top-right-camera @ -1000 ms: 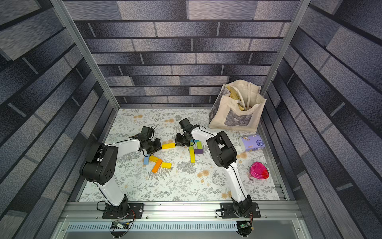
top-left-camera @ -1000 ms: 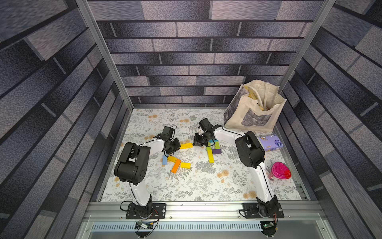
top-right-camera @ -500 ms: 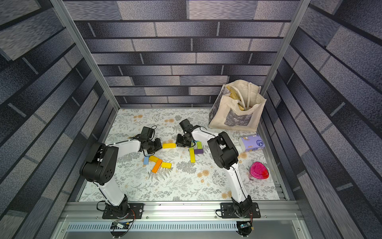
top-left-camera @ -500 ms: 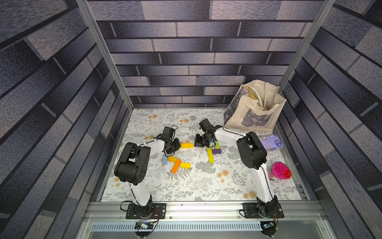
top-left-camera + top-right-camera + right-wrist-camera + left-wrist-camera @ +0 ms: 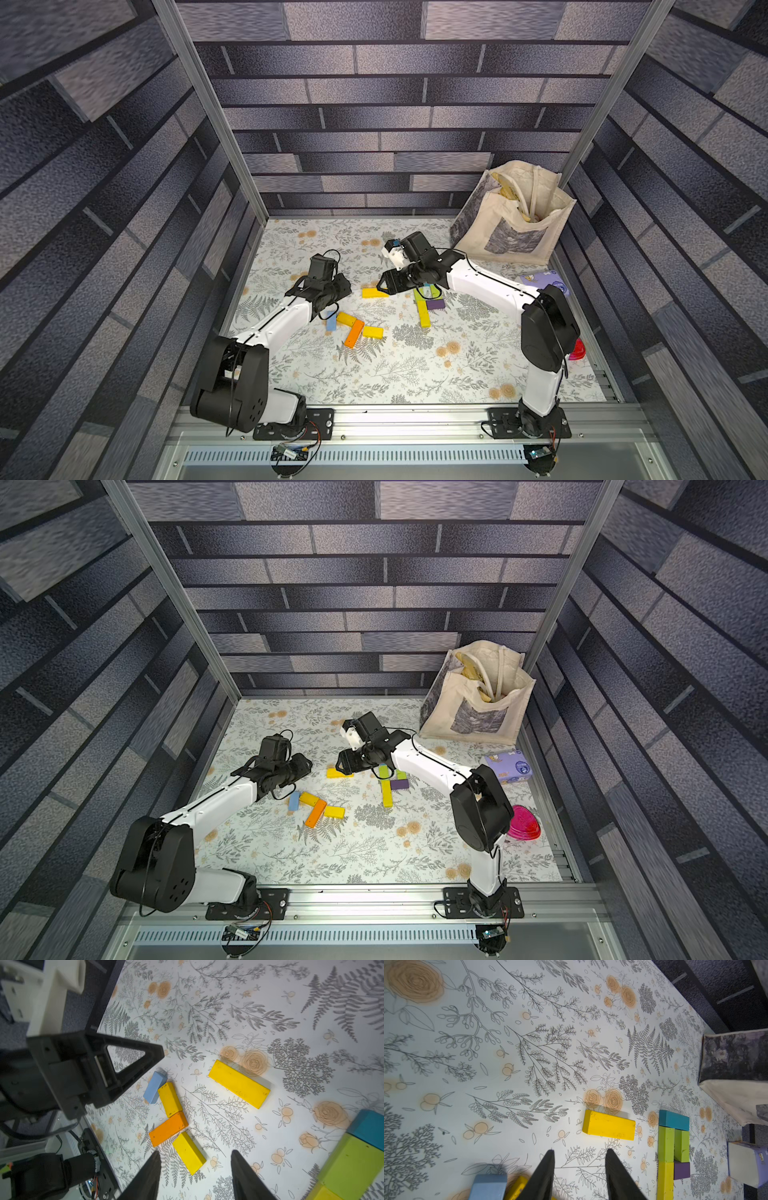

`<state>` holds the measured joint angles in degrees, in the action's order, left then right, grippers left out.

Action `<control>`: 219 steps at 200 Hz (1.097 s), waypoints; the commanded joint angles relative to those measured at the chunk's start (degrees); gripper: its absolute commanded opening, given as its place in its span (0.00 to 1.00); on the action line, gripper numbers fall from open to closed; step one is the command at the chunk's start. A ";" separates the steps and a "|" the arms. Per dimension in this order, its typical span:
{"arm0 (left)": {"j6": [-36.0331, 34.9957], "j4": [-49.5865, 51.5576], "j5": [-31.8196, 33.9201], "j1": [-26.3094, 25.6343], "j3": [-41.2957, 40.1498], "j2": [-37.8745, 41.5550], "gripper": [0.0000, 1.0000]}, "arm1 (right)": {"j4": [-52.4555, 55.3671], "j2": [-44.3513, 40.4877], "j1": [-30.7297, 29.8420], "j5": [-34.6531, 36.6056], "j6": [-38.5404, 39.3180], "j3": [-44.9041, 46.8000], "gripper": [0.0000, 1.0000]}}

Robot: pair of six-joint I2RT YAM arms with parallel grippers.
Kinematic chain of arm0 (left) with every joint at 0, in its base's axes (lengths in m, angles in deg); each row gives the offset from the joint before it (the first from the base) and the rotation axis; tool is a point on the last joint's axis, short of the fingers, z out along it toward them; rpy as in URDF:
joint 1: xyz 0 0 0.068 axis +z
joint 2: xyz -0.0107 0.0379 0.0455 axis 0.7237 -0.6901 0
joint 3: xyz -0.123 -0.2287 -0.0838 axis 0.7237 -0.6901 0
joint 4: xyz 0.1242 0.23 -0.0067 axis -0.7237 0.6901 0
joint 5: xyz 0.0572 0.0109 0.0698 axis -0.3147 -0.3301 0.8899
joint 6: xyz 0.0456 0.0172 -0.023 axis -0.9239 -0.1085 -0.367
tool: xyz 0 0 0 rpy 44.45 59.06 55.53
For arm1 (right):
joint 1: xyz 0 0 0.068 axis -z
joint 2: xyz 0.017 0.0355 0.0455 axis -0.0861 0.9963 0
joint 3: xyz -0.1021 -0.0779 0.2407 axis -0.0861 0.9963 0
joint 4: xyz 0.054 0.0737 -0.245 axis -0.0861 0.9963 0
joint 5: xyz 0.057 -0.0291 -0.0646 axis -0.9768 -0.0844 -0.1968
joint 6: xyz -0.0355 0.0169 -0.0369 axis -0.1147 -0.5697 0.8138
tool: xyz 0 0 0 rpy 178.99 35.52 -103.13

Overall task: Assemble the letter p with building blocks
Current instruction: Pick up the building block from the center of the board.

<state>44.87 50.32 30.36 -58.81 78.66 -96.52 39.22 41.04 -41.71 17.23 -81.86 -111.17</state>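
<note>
The building blocks lie in three groups on the floral mat. A lone yellow block [image 5: 374, 293] [image 5: 609, 1125] [image 5: 239, 1083] lies between the two grippers. To its right a teal block [image 5: 673, 1120], two lime green blocks [image 5: 666, 1144], a purple block [image 5: 681, 1169] and a yellow-green one [image 5: 423, 313] sit joined together. A light blue block [image 5: 154, 1086], two yellow ones [image 5: 170, 1099] and an orange block [image 5: 168, 1128] cluster nearer the front. My left gripper [image 5: 347, 286] [image 5: 580, 1151] is open and empty, just left of the lone block. My right gripper [image 5: 380, 286] [image 5: 195, 1152] is open over its right end, holding nothing.
A cream tote bag [image 5: 515, 216] stands at the back right corner. A lilac tissue pack [image 5: 509, 766] and a pink object [image 5: 523, 823] lie along the right edge. The metal frame rail [image 5: 395, 415] runs along the front.
Both grippers were shut and now stand open. The right gripper has shifted slightly left. The blocks have not moved.
</note>
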 commanded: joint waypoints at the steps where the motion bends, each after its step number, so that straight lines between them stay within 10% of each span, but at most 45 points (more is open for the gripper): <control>1: -0.55 3.32 0.98 1.99 -2.82 3.92 0.46 | 6.56 0.16 -4.97 5.65 11.62 3.49 0.59; 219: 4.43 0.00 -9.81 16.97 -11.86 8.68 0.50 | 6.97 14.48 -14.75 18.13 18.29 -1.74 0.62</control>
<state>48.45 50.50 22.62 -42.79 67.58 -89.04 44.53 54.07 -55.59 34.06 -64.95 -110.47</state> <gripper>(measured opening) 0.500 0.622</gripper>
